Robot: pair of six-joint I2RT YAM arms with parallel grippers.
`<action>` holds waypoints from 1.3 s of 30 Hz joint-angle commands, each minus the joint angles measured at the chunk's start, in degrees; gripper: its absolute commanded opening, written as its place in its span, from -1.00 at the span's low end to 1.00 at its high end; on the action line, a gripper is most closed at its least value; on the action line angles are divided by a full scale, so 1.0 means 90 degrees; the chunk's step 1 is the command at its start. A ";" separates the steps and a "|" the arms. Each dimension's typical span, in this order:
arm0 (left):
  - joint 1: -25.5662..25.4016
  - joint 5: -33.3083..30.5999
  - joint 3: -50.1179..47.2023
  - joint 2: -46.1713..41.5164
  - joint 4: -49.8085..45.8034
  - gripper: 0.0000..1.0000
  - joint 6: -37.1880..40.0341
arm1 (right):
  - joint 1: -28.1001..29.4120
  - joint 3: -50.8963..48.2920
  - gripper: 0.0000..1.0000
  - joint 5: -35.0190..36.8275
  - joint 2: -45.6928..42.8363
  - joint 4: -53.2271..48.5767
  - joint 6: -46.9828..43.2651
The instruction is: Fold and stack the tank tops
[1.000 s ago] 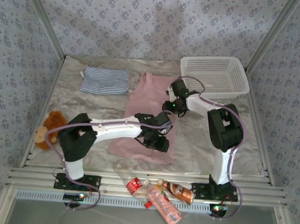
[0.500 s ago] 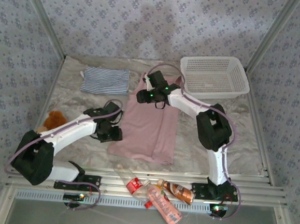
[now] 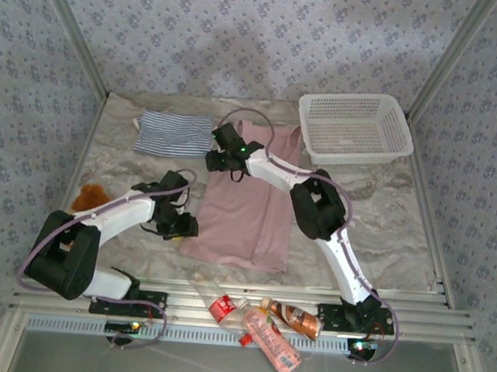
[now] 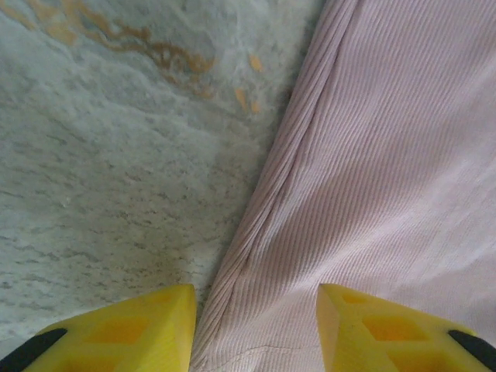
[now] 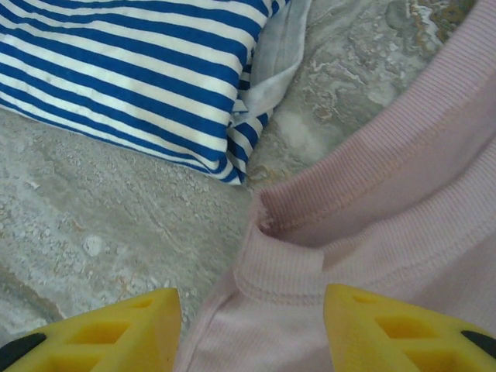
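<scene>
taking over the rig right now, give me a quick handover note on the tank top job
Left gripper: open, low over the near left edge of the plain dusty pink ribbed tank top, one finger each side.
Right gripper: open, over that top's left underarm corner.
Navy-and-white striped tank top: looks folded, far left, apart from the pink one.
Done: striped top folded. Left: fold the pink top, then stack both.

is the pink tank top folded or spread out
Spread out: the pink tank top lies flat at full length, straps showing at its far end, unlike the folded striped tank top.
</scene>
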 commanded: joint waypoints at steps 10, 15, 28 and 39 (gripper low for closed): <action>-0.0277 -0.0450 -0.0050 0.0427 -0.0205 -0.17 -0.0051 | 0.0117 0.1234 -0.04 0.0859 0.0970 -0.0621 -0.0542; -0.0417 -0.0580 -0.0040 0.0591 -0.0209 -0.24 -0.0182 | 0.0231 0.1534 -0.14 0.1101 0.1220 -0.0863 -0.1039; -0.0636 -0.0574 0.0200 0.0857 -0.0311 -0.87 -0.0211 | 0.0249 0.1669 -0.59 0.1001 0.1251 -0.0798 -0.0950; -0.1056 -0.0781 0.0926 0.0197 -0.1275 -1.00 -0.0345 | 0.0040 0.1197 -0.84 0.0521 0.0539 -0.0303 -0.0291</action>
